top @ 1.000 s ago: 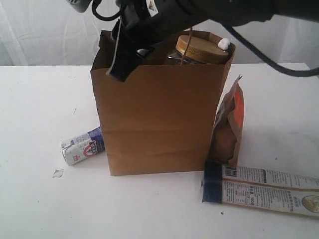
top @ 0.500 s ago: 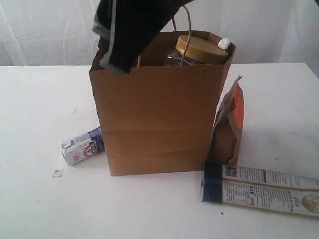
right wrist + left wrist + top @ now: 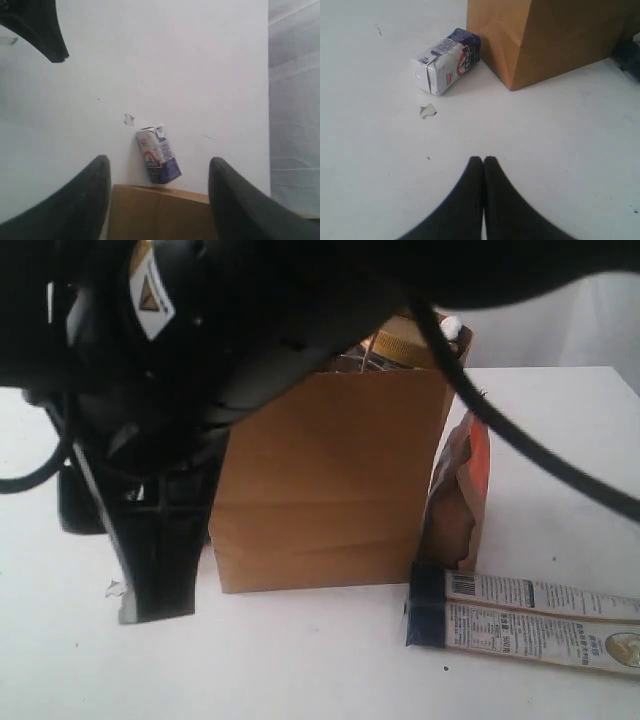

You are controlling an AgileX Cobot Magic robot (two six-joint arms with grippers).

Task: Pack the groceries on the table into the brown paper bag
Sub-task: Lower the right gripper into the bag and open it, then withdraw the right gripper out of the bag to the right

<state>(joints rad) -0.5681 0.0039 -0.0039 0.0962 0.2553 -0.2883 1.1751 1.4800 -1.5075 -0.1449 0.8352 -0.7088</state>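
Closest to the exterior camera, a black arm [image 3: 200, 360] fills the top and left of that view. One of its dark fingers [image 3: 155, 560] hangs high over the table [image 3: 300, 670] and hides the spot to the left of the bag. The left gripper [image 3: 483, 161] sits low over bare white tabletop, its two fingers pressed together with nothing between them. Just beyond it lies a small pale scrap [image 3: 427, 110]. Past that the small white-blue carton [image 3: 447, 60] lies on its side, its dark-blue end just beside the near corner of the brown paper bag [image 3: 330, 480]; whether the two touch cannot be told. At the front right of the table the long white-blue packet [image 3: 540, 625] lies flat, its dark end near the bag's front right corner. Behind the packet the brown-orange pouch [image 3: 462, 490] stands on edge, close against the bag's right side. The bag stands upright in the middle of the table with its mouth open. Inside it, toward the right, the lid of the gold-lidded clear jar [image 3: 396, 343] shows at rim height, and a white cap [image 3: 450, 327] peeks out at the far right corner. The right gripper [image 3: 160, 165] looks down from above the bag's rim with its fingers spread wide and empty, and the carton shows on the table far below, between them. A white curtain [image 3: 560, 330] hangs behind the table.
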